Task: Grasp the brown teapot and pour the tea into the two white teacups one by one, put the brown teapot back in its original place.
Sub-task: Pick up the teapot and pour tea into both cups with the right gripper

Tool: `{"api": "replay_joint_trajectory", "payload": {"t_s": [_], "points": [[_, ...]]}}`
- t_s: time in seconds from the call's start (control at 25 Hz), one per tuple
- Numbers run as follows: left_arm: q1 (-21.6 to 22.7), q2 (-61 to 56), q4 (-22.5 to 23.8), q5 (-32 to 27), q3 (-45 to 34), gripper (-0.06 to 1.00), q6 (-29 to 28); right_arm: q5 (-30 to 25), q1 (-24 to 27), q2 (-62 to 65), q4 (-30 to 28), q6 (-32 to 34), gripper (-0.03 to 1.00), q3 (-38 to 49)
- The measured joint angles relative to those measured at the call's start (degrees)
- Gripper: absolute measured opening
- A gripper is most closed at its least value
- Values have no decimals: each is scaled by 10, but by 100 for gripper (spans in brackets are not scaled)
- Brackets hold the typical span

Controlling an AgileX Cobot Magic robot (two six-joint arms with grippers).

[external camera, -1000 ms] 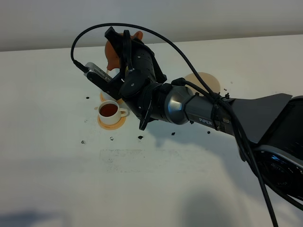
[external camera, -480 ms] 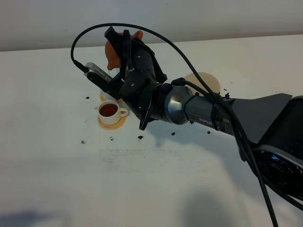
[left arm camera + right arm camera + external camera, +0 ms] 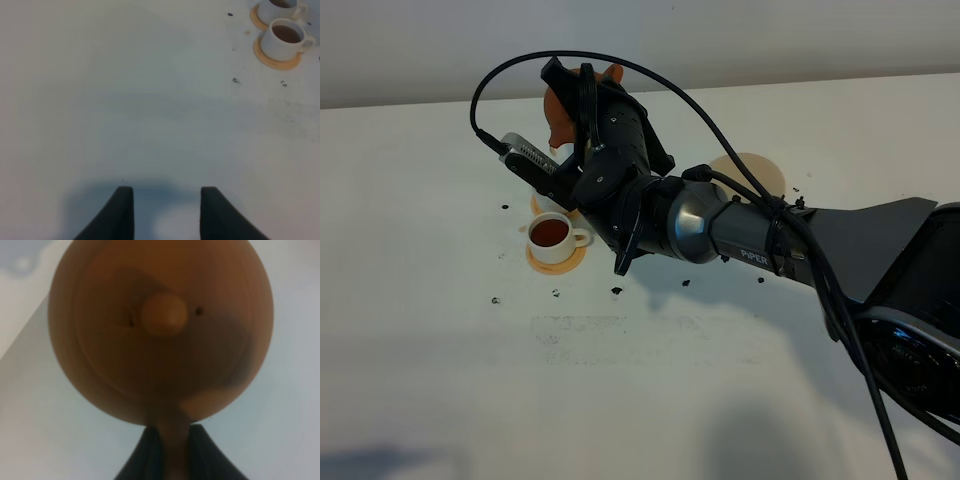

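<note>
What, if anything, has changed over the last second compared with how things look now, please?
Nothing visibly changed. The right tool stays shut on the brown teapot, held raised and tipped above the far teacup. The near teacup sits full on its orange coaster, the cream coaster is bare, and the left tool stays open and empty.

A matt reddish-brown clay teapot (image 3: pixel 160 330), glossy cream-white ceramic teacups (image 3: pixel 285 39) on dull orange-tan coasters (image 3: pixel 277 57), and black plastic tool fingers (image 3: pixel 120 212) above a smooth white tabletop (image 3: pixel 125 100).
</note>
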State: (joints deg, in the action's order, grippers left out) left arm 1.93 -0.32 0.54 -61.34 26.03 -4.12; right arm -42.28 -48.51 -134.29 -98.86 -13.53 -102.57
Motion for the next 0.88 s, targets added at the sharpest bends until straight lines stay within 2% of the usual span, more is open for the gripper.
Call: {"api": "replay_joint_trajectory", "payload": {"t_s": [0.88], "points": [[0,0,0,0,0,31,0,-7,0,0,0,-29,9,0]]}}
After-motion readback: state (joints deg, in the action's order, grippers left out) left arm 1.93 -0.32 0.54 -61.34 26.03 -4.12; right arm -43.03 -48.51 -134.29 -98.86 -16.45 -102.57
